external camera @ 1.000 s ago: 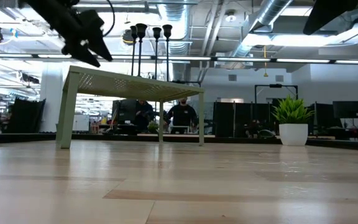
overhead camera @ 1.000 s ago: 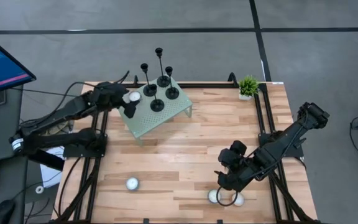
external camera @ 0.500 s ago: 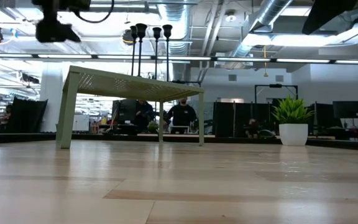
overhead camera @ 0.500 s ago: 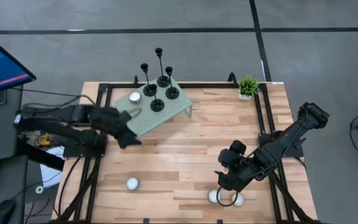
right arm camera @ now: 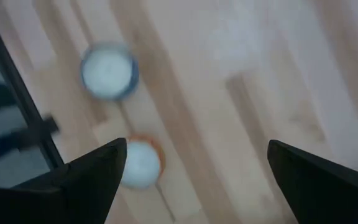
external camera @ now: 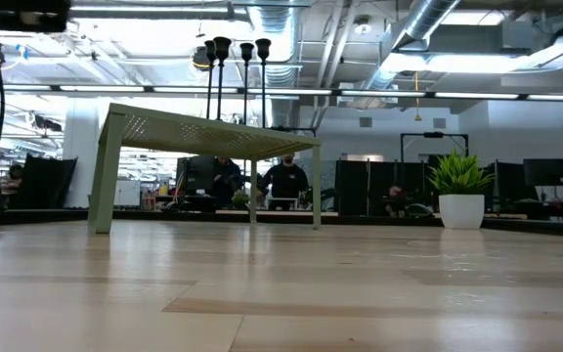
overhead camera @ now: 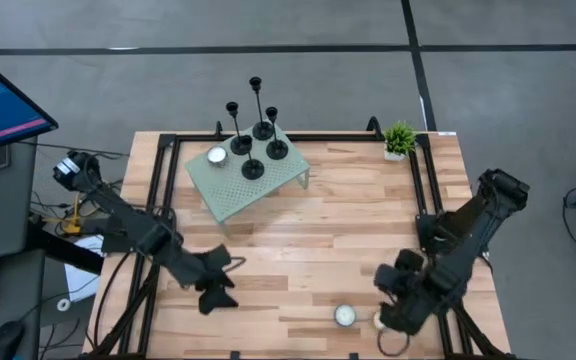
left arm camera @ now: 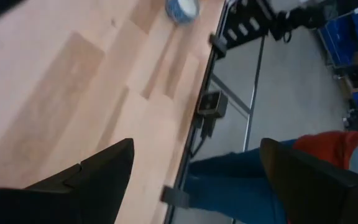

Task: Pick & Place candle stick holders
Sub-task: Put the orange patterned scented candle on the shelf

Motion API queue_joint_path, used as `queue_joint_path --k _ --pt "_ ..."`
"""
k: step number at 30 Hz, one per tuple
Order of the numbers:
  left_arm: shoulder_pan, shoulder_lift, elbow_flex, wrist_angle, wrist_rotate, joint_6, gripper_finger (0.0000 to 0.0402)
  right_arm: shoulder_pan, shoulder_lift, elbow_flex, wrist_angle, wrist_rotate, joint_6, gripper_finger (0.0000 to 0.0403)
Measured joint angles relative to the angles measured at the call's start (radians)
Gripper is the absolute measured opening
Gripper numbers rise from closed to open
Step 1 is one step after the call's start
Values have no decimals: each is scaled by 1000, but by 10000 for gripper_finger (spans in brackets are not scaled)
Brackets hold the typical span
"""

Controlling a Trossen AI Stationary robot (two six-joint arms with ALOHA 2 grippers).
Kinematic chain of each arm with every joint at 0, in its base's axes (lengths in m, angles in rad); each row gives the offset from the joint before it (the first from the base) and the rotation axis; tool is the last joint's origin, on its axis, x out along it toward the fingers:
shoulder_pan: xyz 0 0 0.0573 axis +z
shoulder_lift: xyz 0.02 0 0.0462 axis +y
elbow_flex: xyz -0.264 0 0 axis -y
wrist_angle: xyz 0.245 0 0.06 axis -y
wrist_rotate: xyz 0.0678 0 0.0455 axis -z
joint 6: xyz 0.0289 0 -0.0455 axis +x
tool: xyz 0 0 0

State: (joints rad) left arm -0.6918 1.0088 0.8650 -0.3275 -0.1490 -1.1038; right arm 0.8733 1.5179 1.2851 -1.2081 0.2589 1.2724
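Left gripper (overhead camera: 215, 291) spread wide, empty, well above surface (overhead camera: 308, 230). Right gripper (overhead camera: 396, 318) also wide, empty, tealights (right arm camera: 109, 70) just ahead.

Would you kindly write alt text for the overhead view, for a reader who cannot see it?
Four black candle stick holders and a tealight stand on a pale green stand at the wooden table's far side. The left hand hovers open near the front-left edge; the right hand, open, is front-right beside two more tealights.
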Motion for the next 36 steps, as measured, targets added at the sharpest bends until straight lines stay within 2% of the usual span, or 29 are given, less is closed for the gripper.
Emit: queue_joint_path --k 7,15,27,36 --pt "-126 11 0 34 -123 -62 349 143 159 0 91 33 -39 379" --pt "-182 -56 0 38 -256 -45 349 187 283 0 180 36 -47 379" --pt "-199 -156 0 39 -311 69 349 177 303 -1 263 40 -87 379" --pt "-199 -256 0 37 -346 124 349 159 298 -164 431 -54 -86 379"
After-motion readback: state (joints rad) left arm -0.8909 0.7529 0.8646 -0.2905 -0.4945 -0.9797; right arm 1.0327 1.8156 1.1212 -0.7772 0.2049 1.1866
